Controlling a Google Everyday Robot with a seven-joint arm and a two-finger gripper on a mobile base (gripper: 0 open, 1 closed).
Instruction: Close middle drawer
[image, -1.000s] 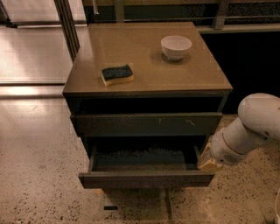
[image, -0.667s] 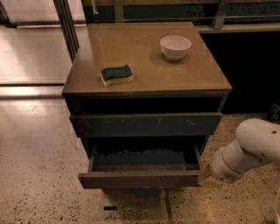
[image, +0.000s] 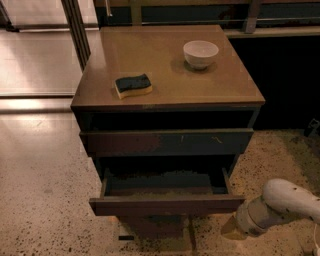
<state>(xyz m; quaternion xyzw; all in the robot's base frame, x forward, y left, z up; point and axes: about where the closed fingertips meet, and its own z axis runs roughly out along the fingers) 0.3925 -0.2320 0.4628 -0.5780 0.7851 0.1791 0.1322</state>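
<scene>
Brown wooden desk (image: 165, 75), seen from above and in front. You have the white robot arm (image: 285, 202) entering from the lower right corner.

- Middle drawer (image: 167, 204): wide, shallow, dark-brown, plain flat front without a handle. It stands pulled well out from the desk body, with its dark box interior open to view. Its front sits level and square to the desk.
- Above it is a wider dark-brown drawer front with small pale scratches (image: 165, 142). This one is set back near the desk face, with a dark gap between it and the desk top.
- Below the middle drawer is only floor, mostly shadowed under the open drawer.
- End effector (image: 232, 228): a yellowish tip at the end of the arm's white wrist, low down near the floor. It is just below and beside the right end of the middle drawer's front. You cannot tell whether it touches the drawer or whether it holds anything.
- On the desk top, a dark-topped yellow sponge (image: 133, 85) lies left of centre. A small white bowl (image: 200, 53) stands upright toward the back right, well apart from the sponge.
- Speckled, glossy stone floor (image: 45, 200) all around.
</scene>
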